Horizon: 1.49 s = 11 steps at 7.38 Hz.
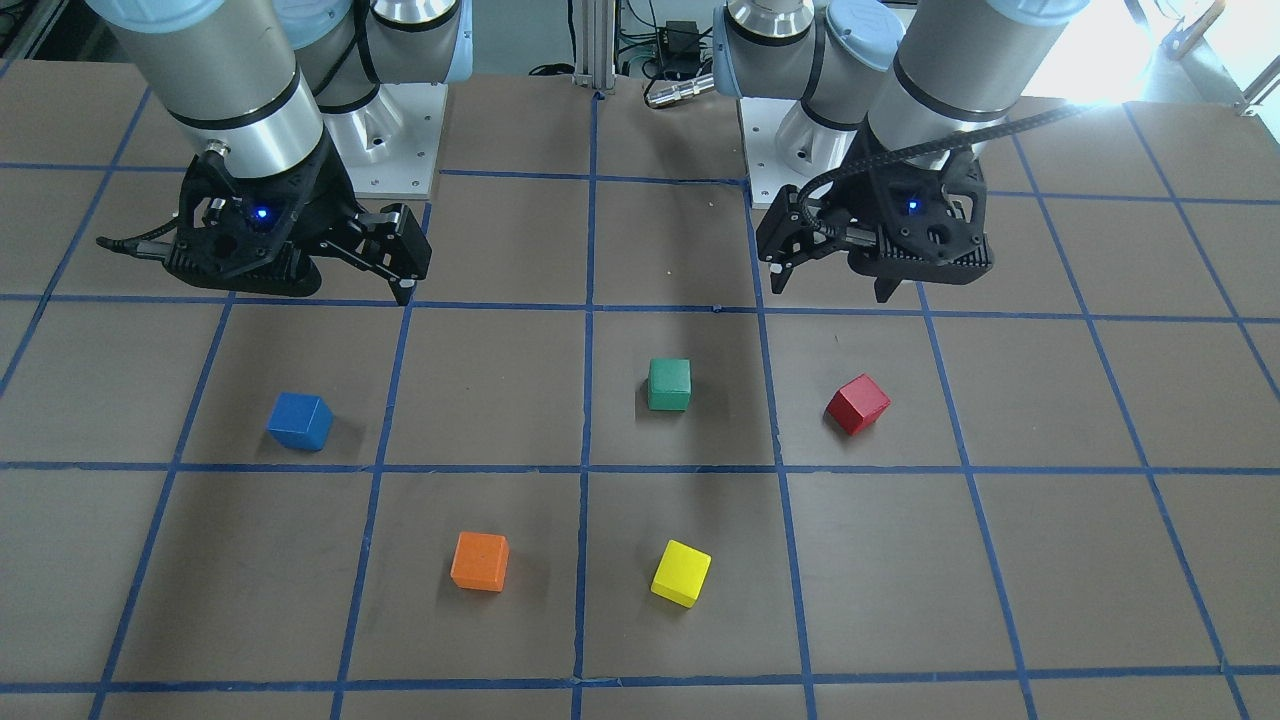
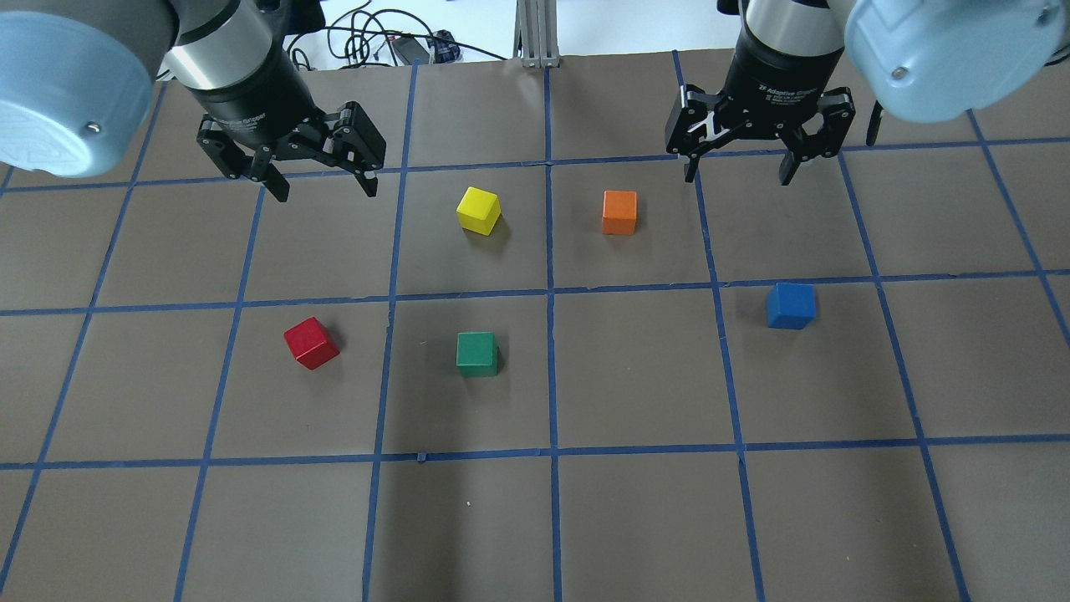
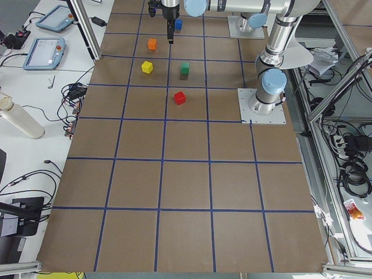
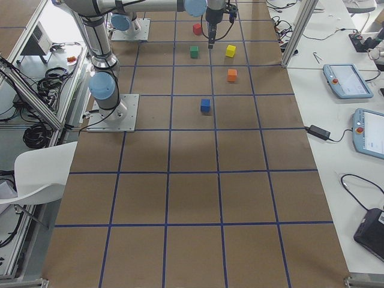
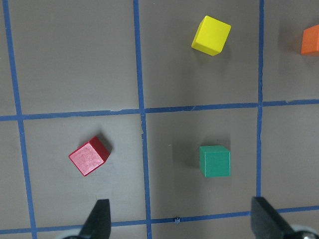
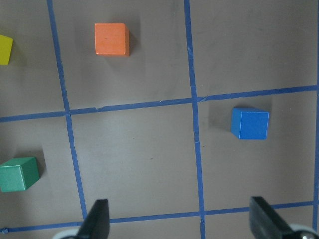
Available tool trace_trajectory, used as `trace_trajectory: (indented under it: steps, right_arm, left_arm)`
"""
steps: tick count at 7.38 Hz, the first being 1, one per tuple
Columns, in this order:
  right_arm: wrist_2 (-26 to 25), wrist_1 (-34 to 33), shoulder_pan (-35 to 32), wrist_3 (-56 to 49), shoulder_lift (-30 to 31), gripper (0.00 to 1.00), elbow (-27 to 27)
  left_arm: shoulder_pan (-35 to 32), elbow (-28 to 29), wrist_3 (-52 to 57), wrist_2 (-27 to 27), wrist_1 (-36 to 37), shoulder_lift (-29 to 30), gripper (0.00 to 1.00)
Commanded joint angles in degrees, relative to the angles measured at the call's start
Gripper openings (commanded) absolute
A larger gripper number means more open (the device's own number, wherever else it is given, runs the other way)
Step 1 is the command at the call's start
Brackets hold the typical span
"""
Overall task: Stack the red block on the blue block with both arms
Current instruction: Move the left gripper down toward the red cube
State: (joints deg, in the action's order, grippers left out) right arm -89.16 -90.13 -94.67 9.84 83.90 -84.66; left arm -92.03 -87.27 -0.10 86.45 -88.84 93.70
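Note:
The red block lies on the table on my left side, turned at an angle; it also shows in the front view and in the left wrist view. The blue block lies on my right side, and shows in the front view and in the right wrist view. My left gripper hangs open and empty, high over the table near the red block. My right gripper hangs open and empty, high near the blue block. Both wrist views show the fingertips wide apart.
A green cube lies between the red and blue blocks. A yellow cube and an orange cube lie farther out near the middle. The brown table carries a blue tape grid.

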Motion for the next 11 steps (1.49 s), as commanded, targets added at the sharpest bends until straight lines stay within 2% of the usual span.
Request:
trace_trajectory:
  steps: [1, 3, 6, 7, 8, 9, 10, 11]
  right_arm:
    - [-0.05, -0.31, 0.01, 0.01, 0.91, 1.00, -0.15]
    - [0.04, -0.22, 0.01, 0.01, 1.01, 1.00, -0.24]
    - [-0.40, -0.39, 0.01, -0.08, 1.01, 1.00, -0.25]
    - [-0.49, -0.39, 0.01, -0.08, 0.92, 1.00, -0.25]
    - [-0.58, -0.48, 0.01, -0.08, 0.83, 1.00, -0.33]
    - [-0.75, -0.48, 0.01, -0.17, 0.92, 1.00, -0.25]
    - [-0.75, -0.39, 0.01, -0.26, 0.92, 1.00, -0.33]
    - [-0.67, -0.39, 0.01, 0.00, 1.01, 1.00, -0.51]
  left_arm:
    - [-0.17, -0.53, -0.25, -0.14, 0.16, 0.08, 1.00]
    - [0.88, -1.58, 1.32, 0.91, 0.25, 0.95, 1.00]
    - [12.63, -10.25, 9.55, 1.00, 3.58, 2.88, 1.00]
    - [13.10, -14.64, 9.42, 1.35, 8.72, 3.15, 1.00]
    - [13.10, -19.82, 9.07, 4.23, 17.38, 4.11, 1.00]
    - [13.10, -25.61, 9.24, 4.60, 25.74, 4.64, 1.00]
    - [13.19, -29.07, 8.19, 4.69, 33.48, 5.95, 1.00]
    - [13.19, -29.97, 5.84, 4.78, 34.25, 6.92, 1.00]
